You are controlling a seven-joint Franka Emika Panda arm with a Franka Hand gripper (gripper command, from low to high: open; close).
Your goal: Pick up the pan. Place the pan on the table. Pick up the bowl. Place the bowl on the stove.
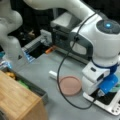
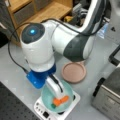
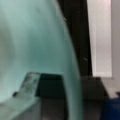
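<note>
The dusty-pink pan (image 1: 70, 85) (image 2: 74, 72) lies flat on the grey table (image 1: 47, 65) (image 2: 15, 62), its white handle (image 1: 53, 74) pointing to a front view's left. The teal bowl (image 2: 50, 97) (image 3: 32, 37) is on the white stove (image 2: 41, 108) (image 1: 113, 108); I cannot tell whether it rests fully there. My gripper (image 2: 60, 100) (image 3: 72, 86) reaches down into the bowl, with one finger (image 3: 28, 81) inside the wall and the other outside, shut on the bowl's rim. In a front view the wrist hides most of the bowl (image 1: 116, 88).
A steel toaster oven (image 1: 62, 32) (image 2: 110, 97) stands behind the pan. A wooden block-like top (image 1: 17, 100) and a bin of small items (image 1: 22, 82) sit at a front view's left. The black cable (image 1: 60, 75) hangs from the arm.
</note>
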